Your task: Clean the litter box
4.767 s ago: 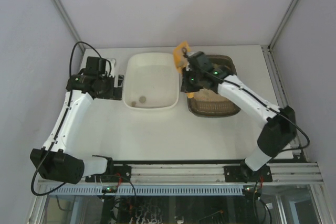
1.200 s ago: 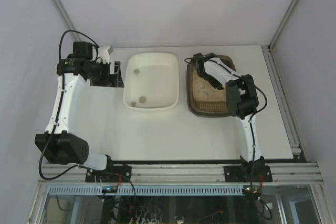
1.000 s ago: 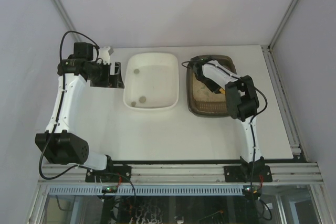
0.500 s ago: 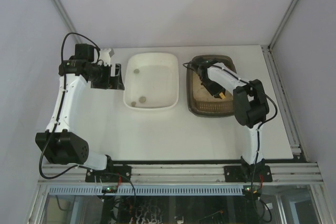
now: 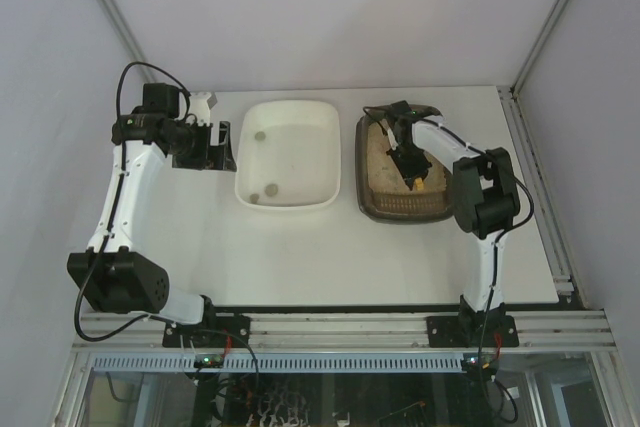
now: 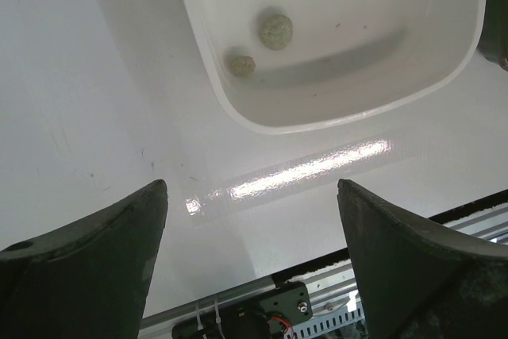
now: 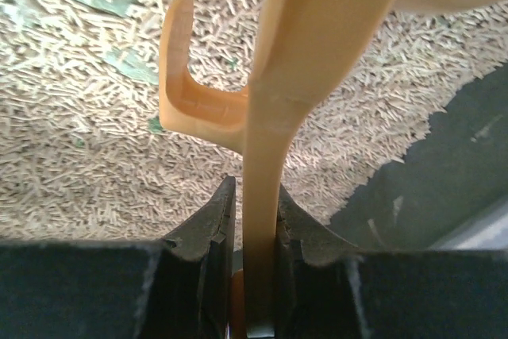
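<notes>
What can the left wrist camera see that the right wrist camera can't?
Only the left wrist view: the white tub with two clumps in it, the shiny table, and the left gripper wide open, holding nothing. Only the right wrist view: the yellow scoop pinched in the right gripper, over the litter and a bare dark patch of the litter box. Both: each gripper's own dark jaws at the bottom of the picture, and the litter box, only its dark edge in the left view.
</notes>
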